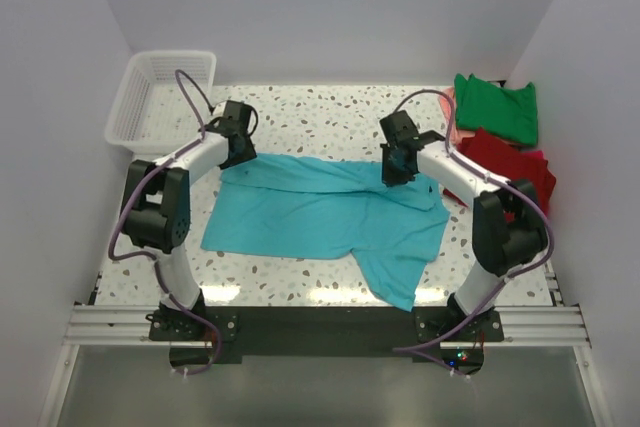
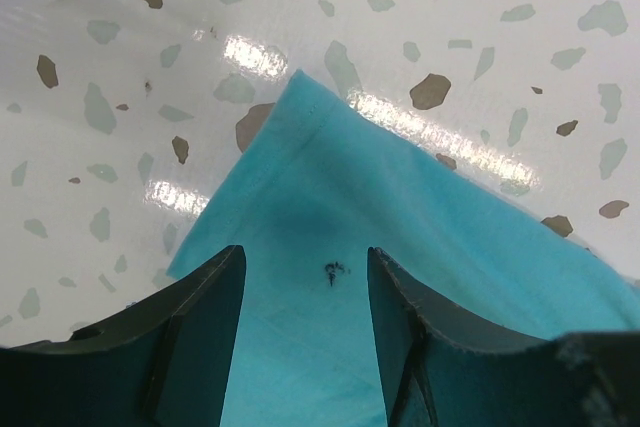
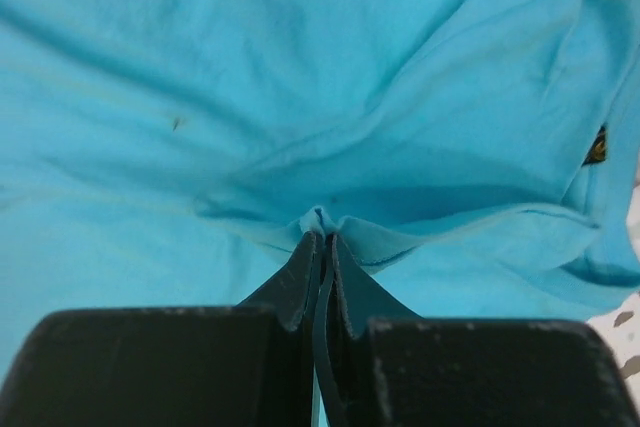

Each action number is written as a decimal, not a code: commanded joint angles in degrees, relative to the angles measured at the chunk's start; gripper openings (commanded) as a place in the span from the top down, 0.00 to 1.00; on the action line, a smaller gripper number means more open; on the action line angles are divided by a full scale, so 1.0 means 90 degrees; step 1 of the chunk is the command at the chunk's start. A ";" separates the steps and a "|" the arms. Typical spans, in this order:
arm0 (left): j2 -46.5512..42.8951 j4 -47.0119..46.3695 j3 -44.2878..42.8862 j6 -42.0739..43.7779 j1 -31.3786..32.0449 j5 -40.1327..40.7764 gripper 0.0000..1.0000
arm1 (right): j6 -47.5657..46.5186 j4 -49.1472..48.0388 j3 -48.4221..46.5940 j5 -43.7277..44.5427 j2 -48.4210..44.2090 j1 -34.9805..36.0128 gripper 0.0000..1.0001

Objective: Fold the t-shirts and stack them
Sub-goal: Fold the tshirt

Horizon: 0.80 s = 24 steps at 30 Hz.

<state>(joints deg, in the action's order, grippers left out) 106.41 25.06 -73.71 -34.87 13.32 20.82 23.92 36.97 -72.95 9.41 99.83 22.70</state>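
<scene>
A turquoise t-shirt [image 1: 320, 212] lies spread and rumpled across the middle of the speckled table. My left gripper [image 1: 238, 152] hovers over its far left corner. In the left wrist view that gripper [image 2: 305, 252] is open, its fingers on either side of the turquoise cloth [image 2: 400, 217] without pinching it. My right gripper [image 1: 395, 172] is at the shirt's far right edge. The right wrist view shows this gripper [image 3: 322, 235] shut on a small raised fold of the shirt [image 3: 300, 77].
A green t-shirt [image 1: 497, 107] and a red t-shirt [image 1: 505, 162] lie piled at the back right, with a salmon-pink one [image 1: 453, 117] peeking out beside them. A white lattice basket [image 1: 135, 87] stands at the back left corner.
</scene>
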 commanded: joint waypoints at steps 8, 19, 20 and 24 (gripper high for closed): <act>0.0442 0.0018 -0.0608 -0.0070 0.0043 0.0177 0.43 | 0.0662 -0.0201 0.1405 -0.0850 -0.0545 0.0876 1.00; 0.0823 0.0087 -0.1058 -0.0032 0.0043 0.0197 0.43 | 0.1131 0.0062 0.1747 -0.0549 -0.1355 0.1316 0.67; 0.0842 0.0058 -0.1077 -0.0032 0.0043 0.0158 0.43 | 0.1179 0.0101 0.1738 -0.0412 -0.1549 0.1326 0.70; 0.0989 0.0038 -0.1175 0.0046 0.0043 0.0099 0.43 | 0.1064 0.0257 0.1456 0.0729 -0.1649 0.1258 0.80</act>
<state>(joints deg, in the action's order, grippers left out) 113.99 25.80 -81.49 -34.89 13.32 21.37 32.82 37.65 -57.41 6.09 87.22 34.54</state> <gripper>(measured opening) 0.571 0.236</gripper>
